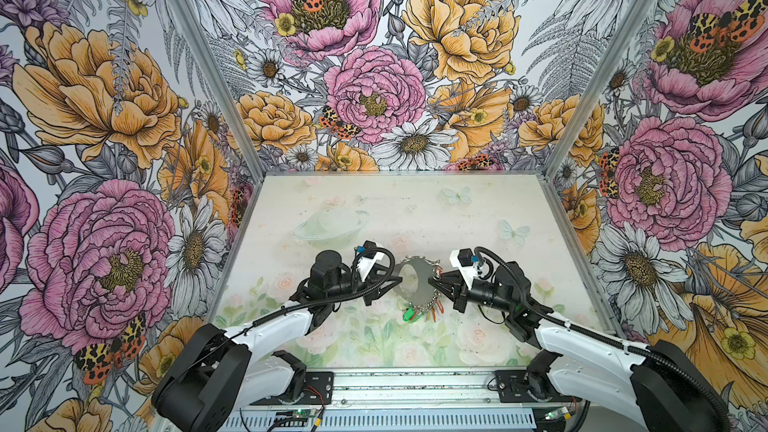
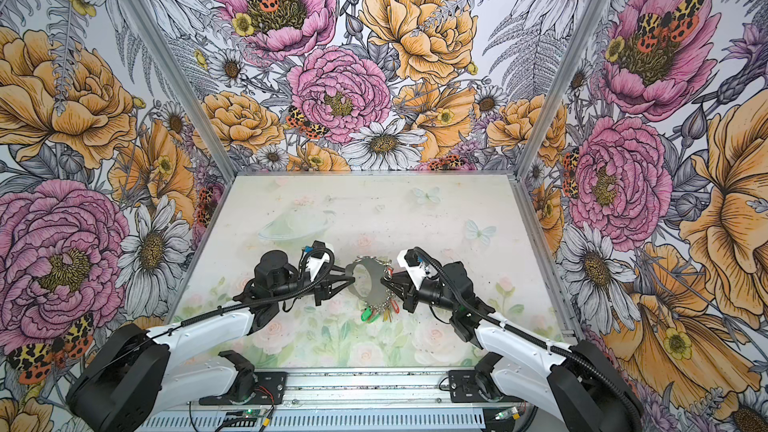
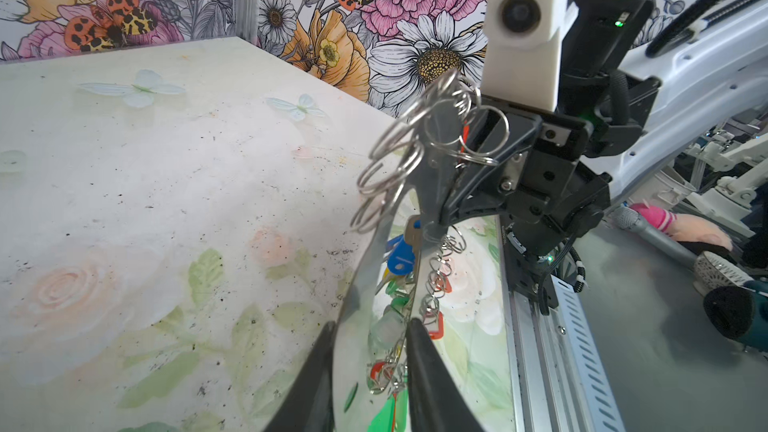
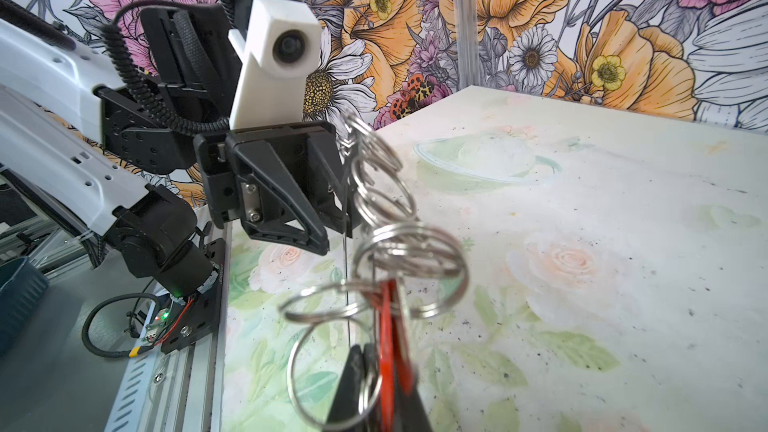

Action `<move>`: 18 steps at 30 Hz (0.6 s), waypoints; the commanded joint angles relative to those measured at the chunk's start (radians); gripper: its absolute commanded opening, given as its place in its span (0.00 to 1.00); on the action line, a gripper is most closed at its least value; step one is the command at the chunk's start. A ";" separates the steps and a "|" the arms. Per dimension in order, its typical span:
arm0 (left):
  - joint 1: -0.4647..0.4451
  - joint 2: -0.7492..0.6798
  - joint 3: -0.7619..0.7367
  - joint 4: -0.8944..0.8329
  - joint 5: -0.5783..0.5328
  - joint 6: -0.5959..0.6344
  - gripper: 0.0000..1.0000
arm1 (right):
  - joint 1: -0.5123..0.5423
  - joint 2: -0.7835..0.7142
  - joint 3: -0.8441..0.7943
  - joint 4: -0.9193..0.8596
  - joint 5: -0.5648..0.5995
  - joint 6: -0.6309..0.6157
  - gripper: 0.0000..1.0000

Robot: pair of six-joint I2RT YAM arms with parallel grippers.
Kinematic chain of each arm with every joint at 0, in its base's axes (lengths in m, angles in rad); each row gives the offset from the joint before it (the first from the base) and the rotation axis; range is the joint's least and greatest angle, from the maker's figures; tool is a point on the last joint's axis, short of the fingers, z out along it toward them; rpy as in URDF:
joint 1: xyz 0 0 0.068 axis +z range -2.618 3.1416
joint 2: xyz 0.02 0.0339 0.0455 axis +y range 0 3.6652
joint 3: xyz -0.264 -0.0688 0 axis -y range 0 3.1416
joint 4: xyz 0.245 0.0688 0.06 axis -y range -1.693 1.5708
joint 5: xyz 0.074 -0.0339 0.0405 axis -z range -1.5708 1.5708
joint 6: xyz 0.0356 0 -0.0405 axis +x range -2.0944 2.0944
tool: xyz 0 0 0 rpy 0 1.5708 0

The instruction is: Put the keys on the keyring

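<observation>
One red-tagged key sits pinched in the closed right end effector. It is pushed in among the silver split rings that line one edge of the keyring. That grey plate is held upright off the desk, with a green tag dangling from its lower edge. On the far edge the left end effector is closing around the plate, one finger on each face. The step in hand looks like threading the key onto a ring; I cannot tell whether it has caught yet. The next move probably calls for the left side to brace the plate firmly. The right would then work the key's loop around a ring's coil in small twists.
</observation>
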 commanded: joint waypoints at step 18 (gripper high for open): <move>-0.031 0.027 0.041 0.039 0.003 -0.027 0.00 | -0.020 -0.040 0.005 0.048 0.062 -0.019 0.28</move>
